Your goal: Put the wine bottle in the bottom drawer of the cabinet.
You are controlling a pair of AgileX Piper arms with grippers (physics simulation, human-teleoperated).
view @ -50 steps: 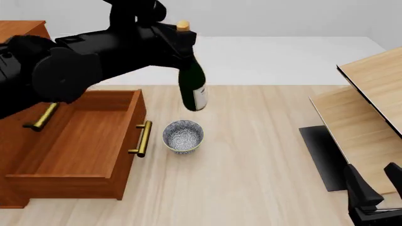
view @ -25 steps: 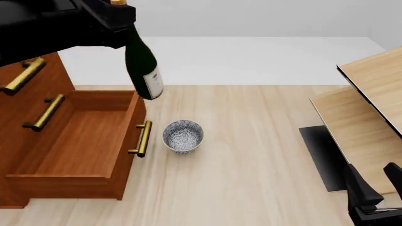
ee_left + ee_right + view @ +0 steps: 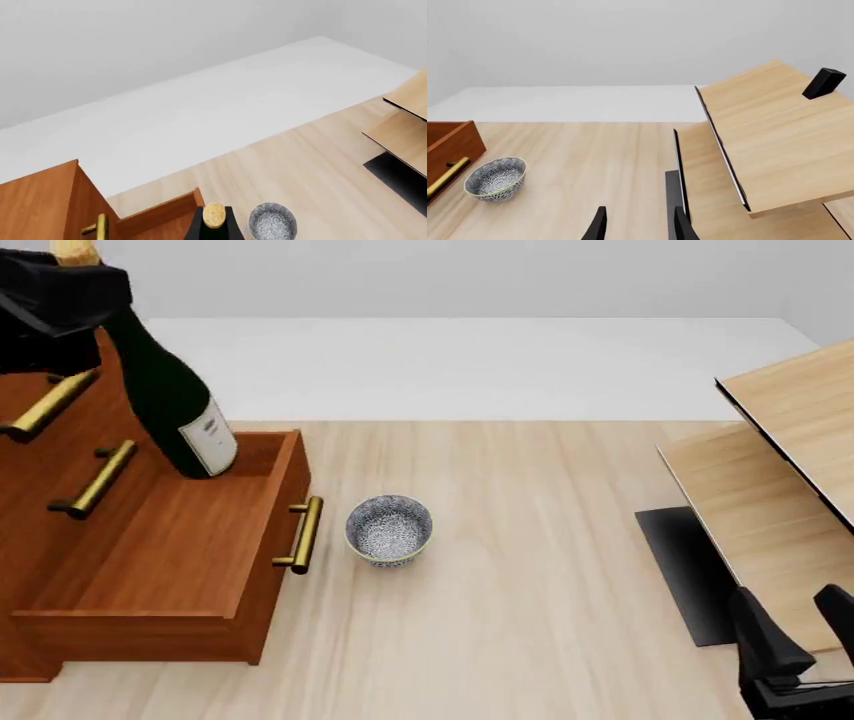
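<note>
Near the bottom right of the front frame, the right gripper (image 3: 787, 665) parked low, well apart from everything; in its own wrist view the fingers (image 3: 597, 226) spread with nothing between them. Left of centre, the bowl (image 3: 390, 529) on the floor just beside the drawer (image 3: 147, 550), close to its brass handle (image 3: 302, 534) but apart from it. Drawer pulled fully out at lower left, box open and bare inside. Above its far end, at upper left, the bottle (image 3: 167, 400) hanging tilted, base toward the drawer's far right corner, gold top cut by the frame's upper edge. Neck pinched in the left gripper (image 3: 60, 295), probably by closed fingers, though the dark bulk hides the pads themselves; the left wrist view gives only the gold cap (image 3: 213, 215) at its bottom edge. Behind, the cabinet (image 3: 40, 430) with two upper handles.

Step in hand, by judgement: carrying, bottle over the drawer but not yet down. Next: lower into the box, keeping the base clear of the far wall and right side, lay or stand it on the floor of the drawer, then release.
</note>
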